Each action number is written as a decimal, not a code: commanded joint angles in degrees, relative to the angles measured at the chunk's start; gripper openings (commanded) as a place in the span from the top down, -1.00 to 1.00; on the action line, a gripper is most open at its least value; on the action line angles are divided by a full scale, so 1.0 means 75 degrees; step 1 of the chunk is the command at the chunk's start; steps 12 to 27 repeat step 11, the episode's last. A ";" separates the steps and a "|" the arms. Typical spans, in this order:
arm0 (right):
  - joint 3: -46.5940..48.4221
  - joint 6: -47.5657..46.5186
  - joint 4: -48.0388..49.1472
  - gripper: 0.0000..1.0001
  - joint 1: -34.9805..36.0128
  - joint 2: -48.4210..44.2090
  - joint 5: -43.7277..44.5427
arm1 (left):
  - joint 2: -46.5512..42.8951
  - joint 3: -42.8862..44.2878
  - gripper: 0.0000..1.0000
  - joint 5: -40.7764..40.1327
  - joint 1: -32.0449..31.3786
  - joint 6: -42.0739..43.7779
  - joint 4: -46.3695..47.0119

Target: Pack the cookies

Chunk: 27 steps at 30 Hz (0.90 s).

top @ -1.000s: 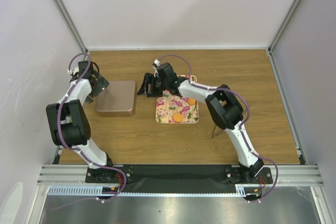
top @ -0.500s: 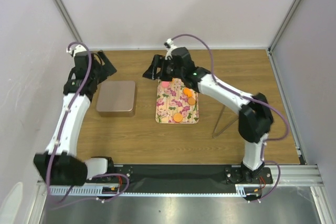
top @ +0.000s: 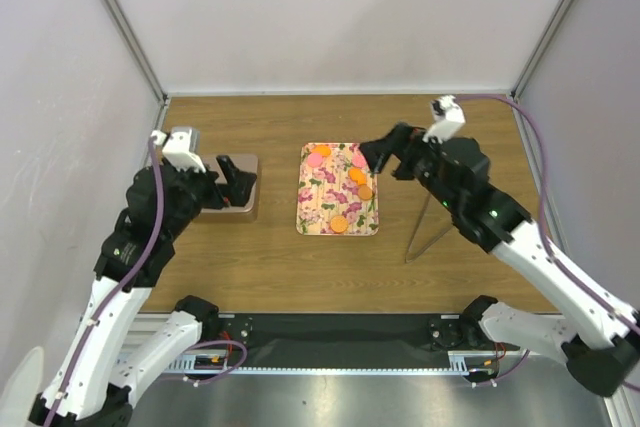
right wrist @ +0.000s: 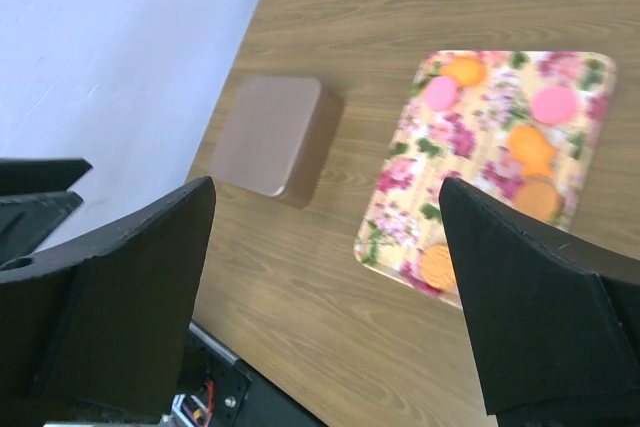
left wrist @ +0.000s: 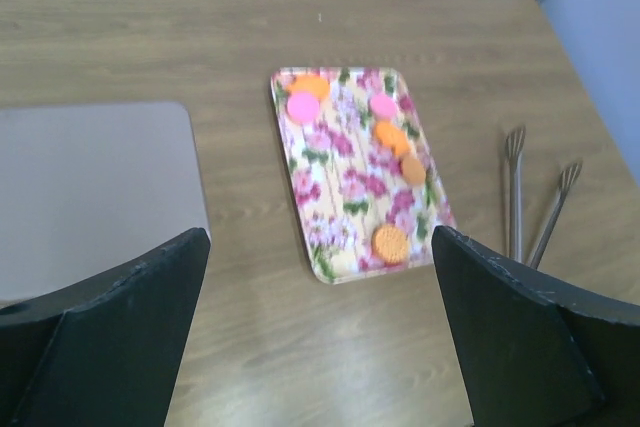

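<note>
The left end effector is hanging in the air with its fingers spread wide apart and nothing between them. From above it is showing over the right part of a flat brownish box, which is lying near the left edge of the counter. The right end effector is likewise gaping wide, gripping nothing. It is hovering over the far right part of the counter, just beside a flowered tray.

The tray is lying flat about the middle of the counter, its long sides running from the near edge toward the far edge. The cookies are all resting on it, six in sight. An orange one and a pink one are sitting close together at the end toward the far edge, on the left. Another pink one is sitting at that end on the right. Two orange ones are lying near each other along the side facing the right edge, and one orange cookie is sitting alone at the end toward the near edge.

A pair of metal tongs is lying on the wood between the tray and the right edge, apart from both.
</note>
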 commanded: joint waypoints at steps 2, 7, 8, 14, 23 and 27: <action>-0.0410 -0.0113 -0.0852 -0.99 -0.0011 -0.0761 0.1055 | -0.0387 -0.0566 -1.00 0.0735 -0.0081 0.0401 -0.0085; -0.0493 -0.0043 -0.1087 -0.99 -0.0023 -0.0996 0.1173 | -0.0716 -0.0848 -1.00 0.1017 -0.0081 0.0284 -0.0015; -0.0504 -0.0008 -0.1088 -0.99 -0.0012 -0.0984 0.1185 | -0.0774 -0.0918 -0.99 0.1017 -0.0081 0.0284 -0.0015; -0.0621 0.0016 -0.0912 -0.99 0.0000 -0.0961 0.1196 | -0.0880 -0.0977 -0.99 0.0959 -0.0093 0.0319 -0.0073; -0.0621 0.0016 -0.0912 -0.99 0.0000 -0.0961 0.1196 | -0.0880 -0.0977 -0.99 0.0959 -0.0093 0.0319 -0.0073; -0.0621 0.0016 -0.0912 -0.99 0.0000 -0.0961 0.1196 | -0.0880 -0.0977 -0.99 0.0959 -0.0093 0.0319 -0.0073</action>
